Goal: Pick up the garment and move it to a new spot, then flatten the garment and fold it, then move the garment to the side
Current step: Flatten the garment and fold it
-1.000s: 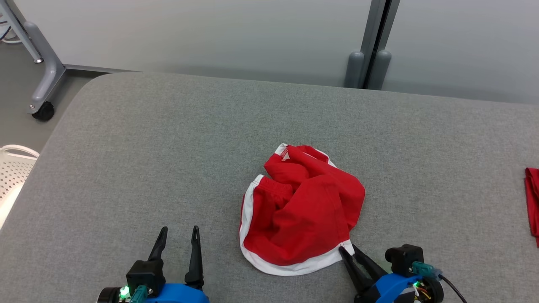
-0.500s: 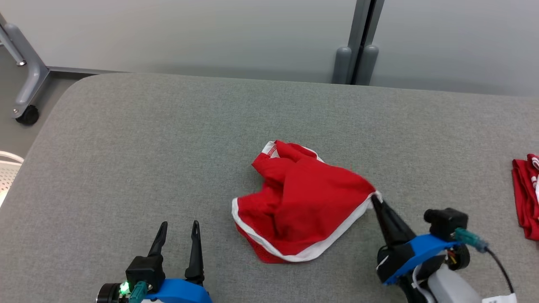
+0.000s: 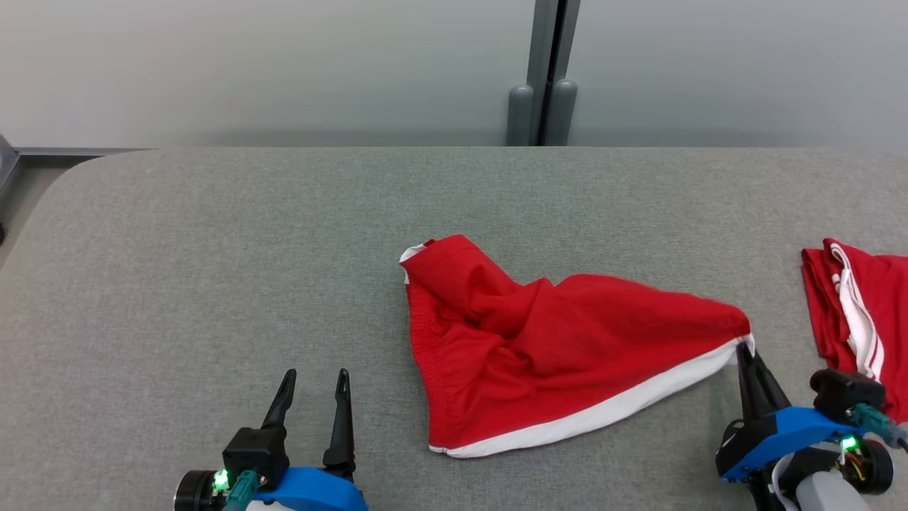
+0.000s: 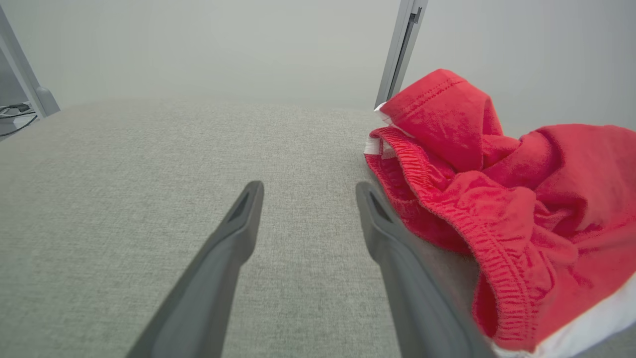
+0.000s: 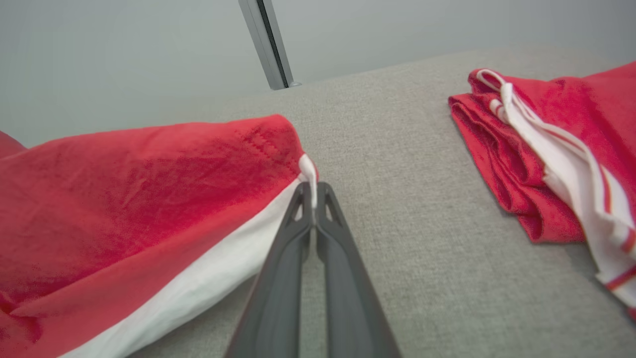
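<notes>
On the grey bench (image 3: 213, 248), the right hand (image 3: 743, 351), clamped on a white-trimmed corner of the red garment (image 3: 539, 348), has dragged it rightward mid-bench, stretching it out; relocation looks underway. The left hand (image 3: 317, 374) waits, fingers apart.

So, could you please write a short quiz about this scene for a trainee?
1. True or false: the left fingers hold the shorts.
2. The right fingers pinch: A) the shorts' white-edged corner, B) their waistband, C) nothing.
3. What lies on the table right of the shorts?
Key: 1 false, they stand open and empty; 2 A; 3 folded red clothes with white stripes.
</notes>
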